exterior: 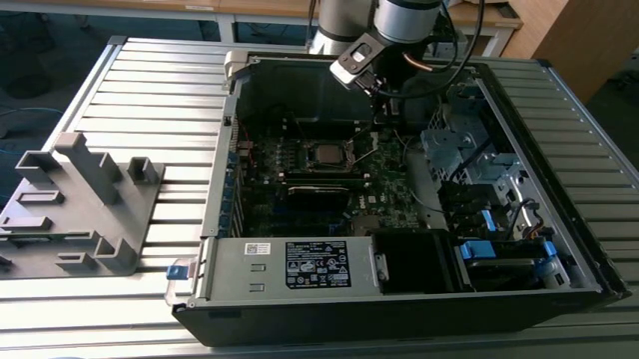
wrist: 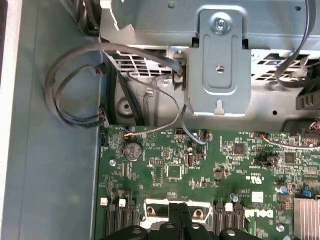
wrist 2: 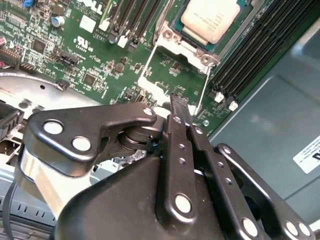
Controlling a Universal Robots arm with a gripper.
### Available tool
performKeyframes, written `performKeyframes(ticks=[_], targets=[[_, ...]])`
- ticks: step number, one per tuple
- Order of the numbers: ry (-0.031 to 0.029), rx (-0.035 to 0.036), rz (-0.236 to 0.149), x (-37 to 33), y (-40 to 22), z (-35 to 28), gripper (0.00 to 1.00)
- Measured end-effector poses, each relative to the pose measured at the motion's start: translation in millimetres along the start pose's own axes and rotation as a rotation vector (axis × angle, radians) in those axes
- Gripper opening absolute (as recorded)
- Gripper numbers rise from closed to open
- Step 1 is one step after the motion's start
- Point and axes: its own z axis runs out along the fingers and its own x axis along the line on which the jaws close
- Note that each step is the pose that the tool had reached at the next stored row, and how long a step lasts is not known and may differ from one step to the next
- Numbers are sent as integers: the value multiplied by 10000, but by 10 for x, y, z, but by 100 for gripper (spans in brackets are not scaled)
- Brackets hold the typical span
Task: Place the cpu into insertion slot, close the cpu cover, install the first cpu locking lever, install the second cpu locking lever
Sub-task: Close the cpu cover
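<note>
In the exterior view the gripper (exterior: 384, 120) hangs inside the open computer case (exterior: 230, 321). The cpu (exterior: 328, 153) lies flat on the green board, just beside the jaws, toward the exterior view's left.

In the second wrist view the jaws are pressed together, with their tips at the free edge of the cpu cover (wrist 2: 150, 89). I cannot tell if they nip it. The cover, a thin silver frame, appears raised. Beyond it the pale metal cpu (wrist 2: 212, 20) sits in the insertion slot (wrist 2: 167, 35).

In the first wrist view the cover (wrist: 152, 207) lies directly before the jaws.

Pale wooden desks (exterior: 262, 9) stand behind the ribbed grey metal table (exterior: 150, 90).
</note>
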Motion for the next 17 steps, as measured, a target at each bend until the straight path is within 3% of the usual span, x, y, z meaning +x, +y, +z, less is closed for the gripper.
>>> performKeyframes(ticks=[5, 14, 17], targets=[[0, 0, -1, -1, 50, 2, 11], [-1, 0, 0, -5, 210, 7, 11], [0, 0, 34, -6, 235, 11, 11]])
